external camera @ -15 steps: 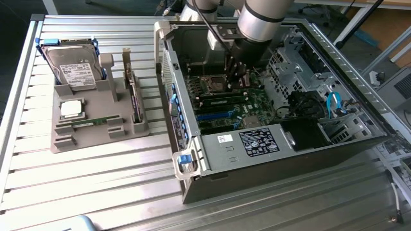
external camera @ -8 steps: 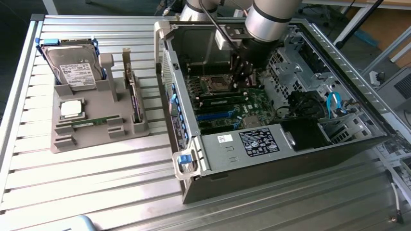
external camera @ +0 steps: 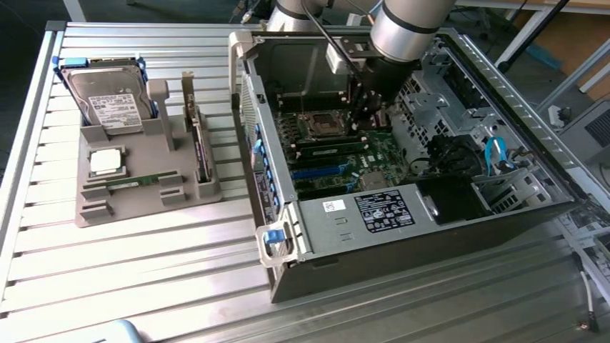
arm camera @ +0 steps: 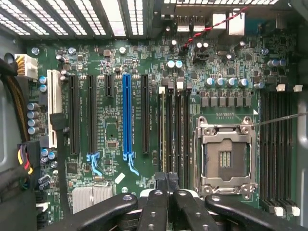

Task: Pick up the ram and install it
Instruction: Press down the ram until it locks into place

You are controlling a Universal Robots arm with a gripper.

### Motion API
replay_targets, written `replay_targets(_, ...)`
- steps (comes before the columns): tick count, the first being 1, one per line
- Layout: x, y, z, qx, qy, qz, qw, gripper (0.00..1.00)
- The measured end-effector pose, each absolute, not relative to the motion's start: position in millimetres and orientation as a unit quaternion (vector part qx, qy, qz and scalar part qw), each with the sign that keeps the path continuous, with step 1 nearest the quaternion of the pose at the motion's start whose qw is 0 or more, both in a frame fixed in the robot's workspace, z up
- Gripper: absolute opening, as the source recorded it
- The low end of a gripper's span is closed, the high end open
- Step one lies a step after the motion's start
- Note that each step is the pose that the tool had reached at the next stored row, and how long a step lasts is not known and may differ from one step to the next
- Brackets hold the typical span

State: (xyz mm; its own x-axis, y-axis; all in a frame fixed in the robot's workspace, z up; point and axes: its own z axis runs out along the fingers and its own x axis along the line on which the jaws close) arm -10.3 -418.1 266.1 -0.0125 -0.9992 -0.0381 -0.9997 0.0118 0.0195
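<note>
My gripper (arm camera: 167, 182) is shut, its two black fingertips pressed together just above the row of memory slots next to the open processor socket (arm camera: 225, 156). A ram (arm camera: 163, 134) stands edge-on in the slot in line with the fingertips; I cannot tell whether they touch it. In the exterior view the arm reaches down into the open computer case, with the gripper (external camera: 367, 118) over a green ram (external camera: 333, 151) on the motherboard. Another ram (external camera: 141, 180) stands on edge on the grey tray (external camera: 133, 207) at the exterior view's left.
The tray also carries a hard drive (external camera: 107, 100), a silver processor (external camera: 105, 161) and an upright expansion card (external camera: 198, 146). The case walls (external camera: 250, 107) and drive cage (external camera: 476, 193) close in around the motherboard. Several expansion slots, one of them blue (arm camera: 127, 115), lie beside the memory slots.
</note>
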Motion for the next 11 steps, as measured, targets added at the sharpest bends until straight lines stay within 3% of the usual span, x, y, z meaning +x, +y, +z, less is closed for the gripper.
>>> replay_targets(11,-10.2,-418.1,266.1,-0.703,0.711,0.02,0.007,0.11)
